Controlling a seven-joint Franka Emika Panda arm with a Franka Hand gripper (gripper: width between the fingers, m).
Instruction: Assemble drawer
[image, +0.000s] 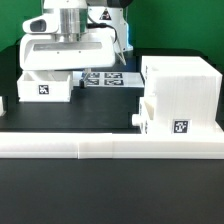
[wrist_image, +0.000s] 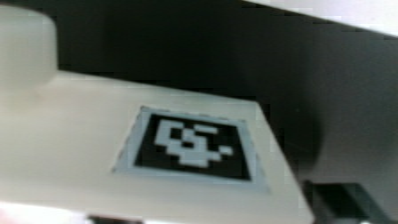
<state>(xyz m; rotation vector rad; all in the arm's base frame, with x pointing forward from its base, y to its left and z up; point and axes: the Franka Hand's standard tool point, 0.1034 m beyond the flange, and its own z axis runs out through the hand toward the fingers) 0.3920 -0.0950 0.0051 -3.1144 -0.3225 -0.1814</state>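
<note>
My gripper (image: 52, 70) is down at the right end of a small white drawer tray (image: 45, 87) at the exterior view's left, which rests on the black table and shows a square tag. In the wrist view the tray (wrist_image: 107, 120) and its tag (wrist_image: 192, 143) fill the lower left. The gripper (wrist_image: 214, 212) straddles the tray's right end, with dark fingertips (wrist_image: 347, 200) wide apart at either side; no squeeze shows. The large boxy housing (image: 182, 82) stands at the right. The second tray (image: 162, 118), knobbed and tagged, sits in the housing's lower left side.
The marker board (image: 105, 78) lies flat on the table behind, between the tray and the housing. A long low white border wall (image: 100, 147) runs across the front. The arm's dark cabling hangs at the back, above the marker board.
</note>
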